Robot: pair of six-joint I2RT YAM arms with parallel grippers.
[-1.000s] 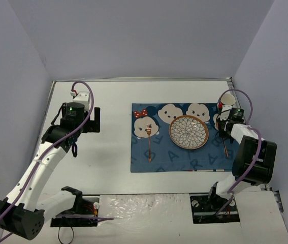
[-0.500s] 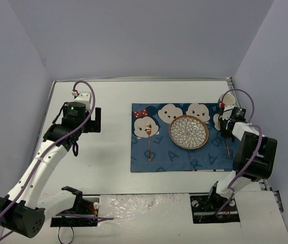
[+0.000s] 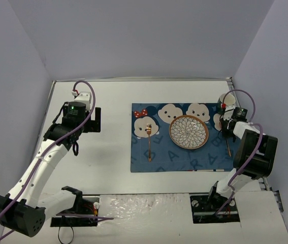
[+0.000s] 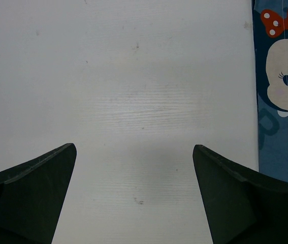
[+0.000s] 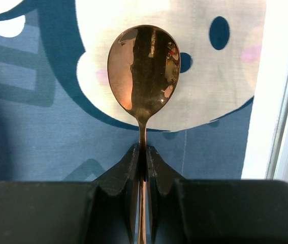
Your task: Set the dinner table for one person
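The white dinner table (image 3: 108,152) carries a dark blue cartoon-face mat (image 3: 159,160). A patterned round plate (image 3: 188,131) sits on the mat, with a copper utensil (image 3: 149,145) lying to its left. My right gripper (image 5: 142,152) is shut on the thin stem of a copper spoon (image 5: 142,68), whose bowl points away over a white cartoon face. From above, that gripper (image 3: 227,129) is at the mat's right edge and the spoon's handle (image 3: 228,147) trails toward me. My left gripper (image 4: 134,146) hangs open over bare table, left of the mat.
The table's right metal edge (image 5: 286,127) runs close beside the spoon. Grey walls enclose the table on three sides. The mat's left border (image 4: 281,142) shows at the right of the left wrist view. Both arm bases (image 3: 149,211) sit at the near edge.
My right gripper has shifted slightly right and away along the mat's right edge, still holding the spoon. The left arm has barely moved.
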